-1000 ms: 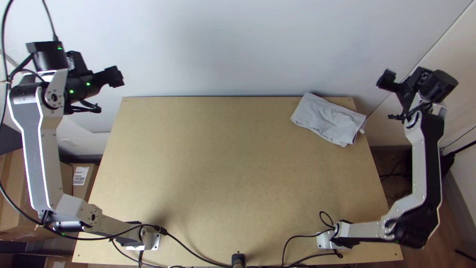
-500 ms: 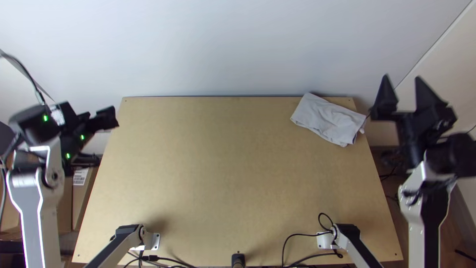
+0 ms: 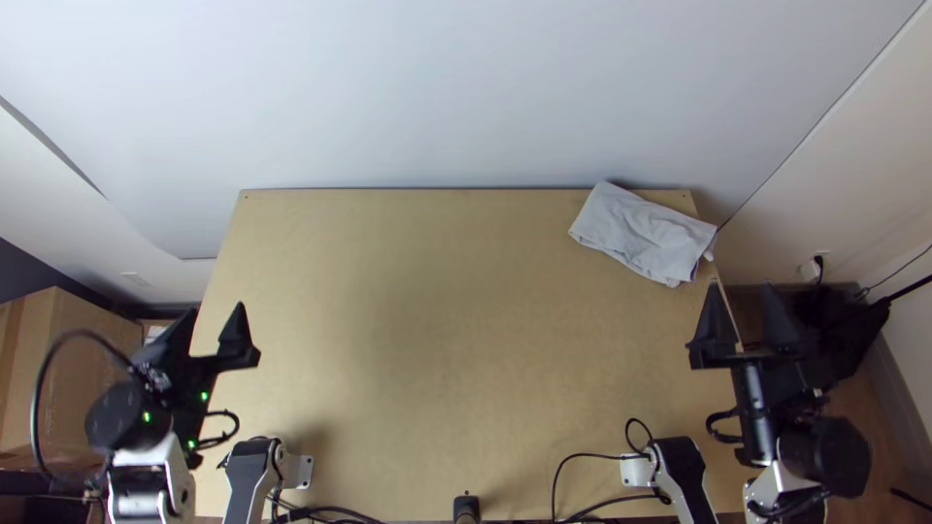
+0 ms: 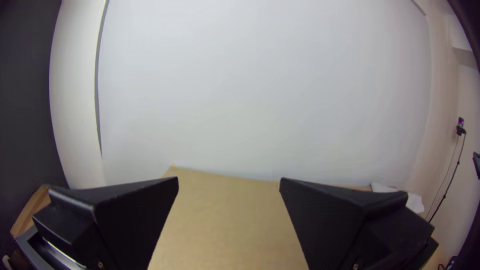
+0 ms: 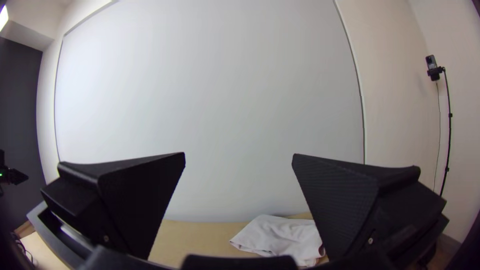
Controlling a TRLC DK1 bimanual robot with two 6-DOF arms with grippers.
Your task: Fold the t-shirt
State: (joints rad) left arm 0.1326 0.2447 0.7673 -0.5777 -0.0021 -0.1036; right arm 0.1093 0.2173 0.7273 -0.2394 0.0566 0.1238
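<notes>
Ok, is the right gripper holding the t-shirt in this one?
No, the right gripper is open, and the t-shirt lies on the table beyond it.

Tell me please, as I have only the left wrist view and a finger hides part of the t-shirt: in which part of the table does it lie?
Observer: In the top view, the t-shirt lies at the far right corner of the table, in a compact, wrinkled bundle.
Operator: Thank you. And on the other side, is something already held?
Observer: No. The right wrist view shows the right gripper open, with nothing between its fingers.
Operator: Then where is mine, compared with the table?
Observer: The top view shows the left gripper at the table's left edge, across the table from the t-shirt.
</notes>
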